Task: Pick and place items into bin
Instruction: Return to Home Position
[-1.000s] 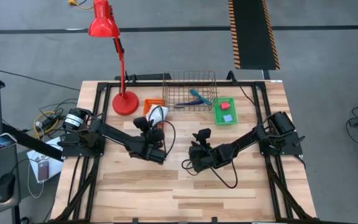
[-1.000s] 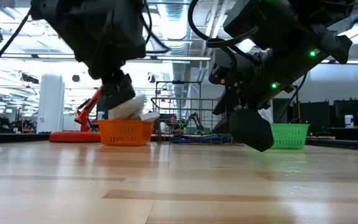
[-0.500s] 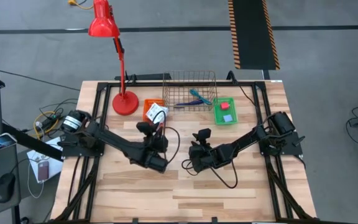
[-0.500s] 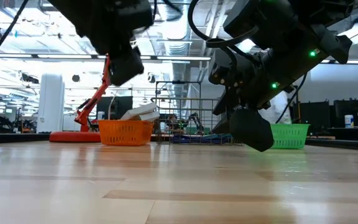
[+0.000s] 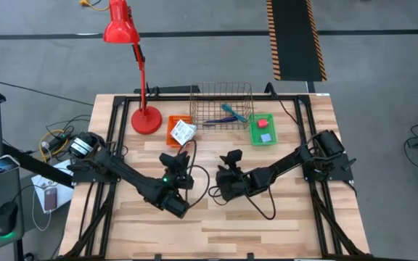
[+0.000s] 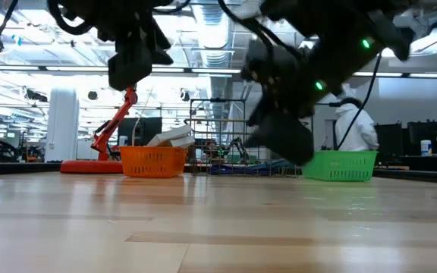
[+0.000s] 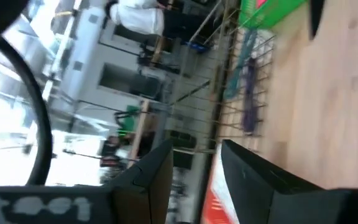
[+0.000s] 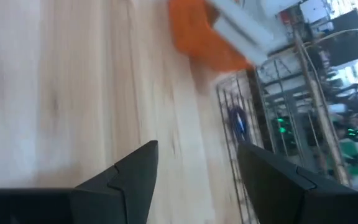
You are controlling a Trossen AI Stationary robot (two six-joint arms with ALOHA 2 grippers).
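Observation:
White packets (image 5: 183, 131) lie in the orange bin (image 5: 173, 122), sticking up over its rim (image 6: 170, 138). A dark blue pen (image 5: 220, 121) and a teal-handled tool (image 5: 231, 112) lie in the wire basket (image 5: 223, 93). The small red block (image 5: 264, 123) sits in the green bin (image 5: 263, 138). My left gripper (image 5: 180, 161) hovers open above the table, on the near side of the orange bin, with nothing between its fingers (image 7: 194, 171). My right gripper (image 5: 222, 177) hovers open near the table's middle, also with nothing between its fingers (image 8: 194, 180).
A red desk lamp stands with its base (image 5: 146, 119) at the far left, beside the orange bin. The three containers line the far side. Bare wooden tabletop (image 5: 216, 225) stretches across the near half. A person in white (image 6: 353, 125) stands in the room beyond.
My left gripper has drawn back from over the orange bin toward the table's near edge, rising and rolling as it went. The white packets stay in the orange bin. My right gripper has risen a little.

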